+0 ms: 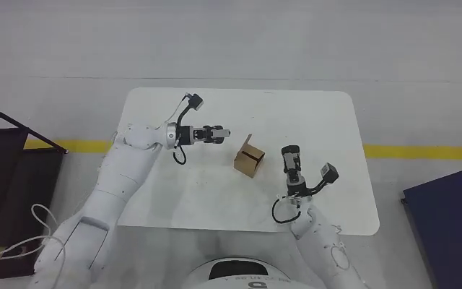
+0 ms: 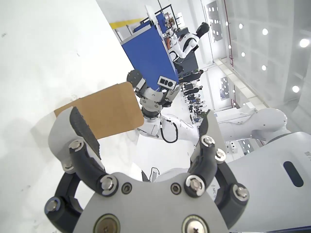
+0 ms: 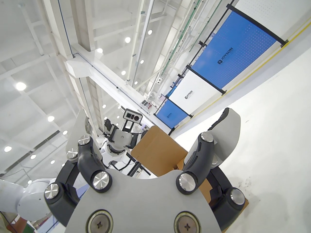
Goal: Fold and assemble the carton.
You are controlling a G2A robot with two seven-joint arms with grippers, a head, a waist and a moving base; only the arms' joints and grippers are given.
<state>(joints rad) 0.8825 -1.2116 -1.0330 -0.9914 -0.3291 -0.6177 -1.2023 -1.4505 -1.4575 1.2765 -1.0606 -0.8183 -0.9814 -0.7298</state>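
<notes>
White table (image 1: 180, 202) with a small brown carton (image 1: 250, 160) near its middle, sitting between left gripper (image 1: 225, 133) and right gripper (image 1: 290, 151), both wide open, empty, about equally near

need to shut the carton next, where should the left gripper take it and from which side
Likely the raised flap, pinched at its free upper edge, from the left gripper side. It stands clear above the carton, thin, facing that open gripper.
</notes>
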